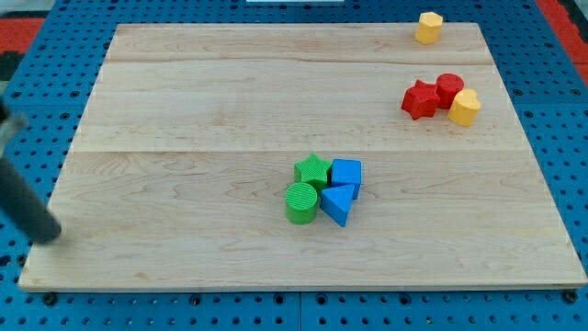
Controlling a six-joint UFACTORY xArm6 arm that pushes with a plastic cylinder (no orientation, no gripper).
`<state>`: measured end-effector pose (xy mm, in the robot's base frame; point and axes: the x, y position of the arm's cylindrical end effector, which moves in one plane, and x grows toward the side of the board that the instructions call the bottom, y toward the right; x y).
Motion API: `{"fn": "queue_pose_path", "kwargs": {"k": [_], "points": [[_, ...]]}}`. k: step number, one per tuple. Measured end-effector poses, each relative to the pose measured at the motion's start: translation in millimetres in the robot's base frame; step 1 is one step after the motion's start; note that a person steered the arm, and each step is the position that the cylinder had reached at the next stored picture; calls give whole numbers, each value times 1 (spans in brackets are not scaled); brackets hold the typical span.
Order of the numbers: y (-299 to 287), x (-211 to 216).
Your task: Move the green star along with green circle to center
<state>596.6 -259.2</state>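
1. Illumination: bright, even, diffuse; wooden board (230, 101) uniformly lit, no hot spots.
2. Shadows: short and soft, falling just below the green circle (300, 202) and blue triangular block (338, 203) toward the view's bottom.
3. Glare: faint sheen only on the yellow blocks (464, 107).
4. Blur: dark rod (23, 198) at the view's left smeared and soft-edged; my tip (46, 234) indistinct.
5. Focus: blocks reasonably sharp; resolution low, wood grain slightly soft.

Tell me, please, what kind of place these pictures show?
Probably a robotics lab bench set up for block-pushing trials. A pale wooden board lies on a blue perforated metal base, small coloured plastic blocks such as the green star and green circle sit on it, and my tip rests at the board's left edge.
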Motion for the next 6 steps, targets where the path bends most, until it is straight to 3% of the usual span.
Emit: {"fn": "queue_pose_path", "kwargs": {"k": [1, 3, 4, 5, 6], "points": [[23, 21], [184, 3], [247, -35], [287, -107], [298, -147]]}}
